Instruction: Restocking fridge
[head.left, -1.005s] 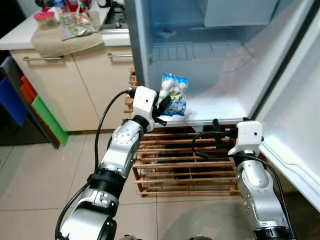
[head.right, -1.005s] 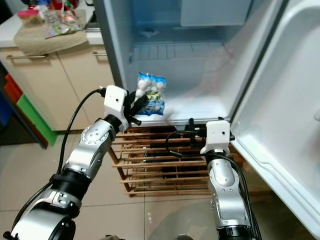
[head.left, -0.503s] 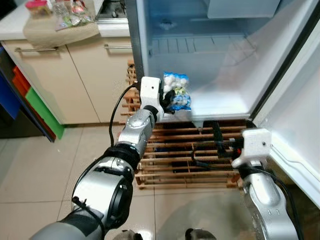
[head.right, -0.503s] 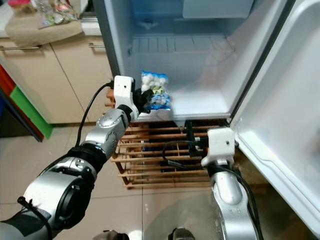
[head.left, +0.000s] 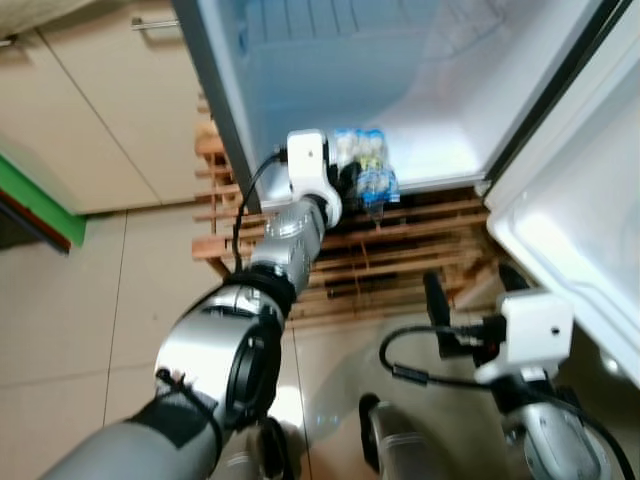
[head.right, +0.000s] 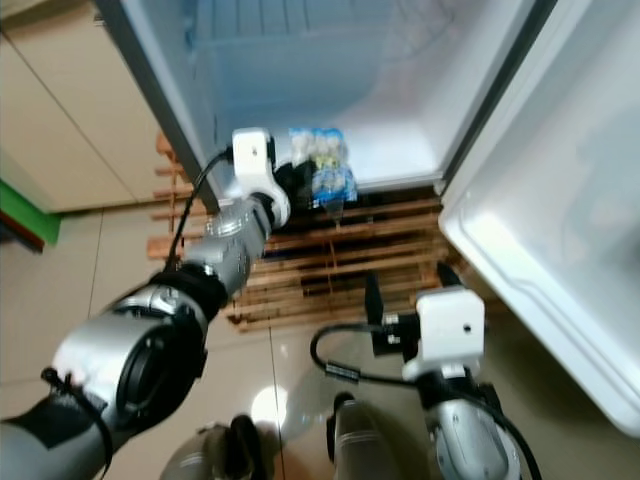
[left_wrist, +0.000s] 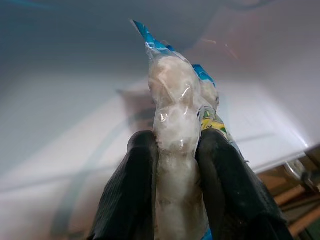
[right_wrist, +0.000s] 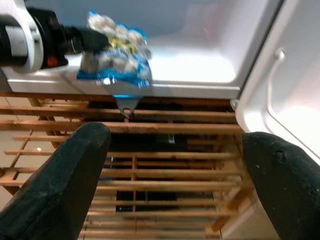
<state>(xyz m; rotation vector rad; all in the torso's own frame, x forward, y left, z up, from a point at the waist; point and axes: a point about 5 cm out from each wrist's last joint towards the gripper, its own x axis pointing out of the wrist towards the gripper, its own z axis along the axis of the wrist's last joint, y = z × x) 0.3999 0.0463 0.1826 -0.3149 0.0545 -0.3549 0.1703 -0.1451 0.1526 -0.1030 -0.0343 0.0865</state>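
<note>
A clear and blue bag of white balls (head.left: 365, 172) hangs at the front lip of the open fridge's white floor (head.left: 440, 150). My left gripper (head.left: 347, 180) is shut on it; in the left wrist view both black fingers (left_wrist: 131, 187) squeeze the bag (left_wrist: 172, 135) from either side. My right gripper (right_wrist: 172, 175) stands open lower down, in front of the wooden rack, with nothing between its fingers (right_wrist: 70, 175); from there the bag (right_wrist: 117, 60) hangs over the fridge edge.
A slatted wooden rack (head.left: 400, 260) sits under the fridge. The open fridge door (head.left: 590, 180) stands on the right. Beige cabinet fronts (head.left: 90, 90) stand to the left, with tiled floor (head.left: 80, 330) below.
The head camera has tilted down and moved closer. My left arm has stretched further, carrying the bag to the fridge's front lip. My right arm has drawn back from the fridge.
</note>
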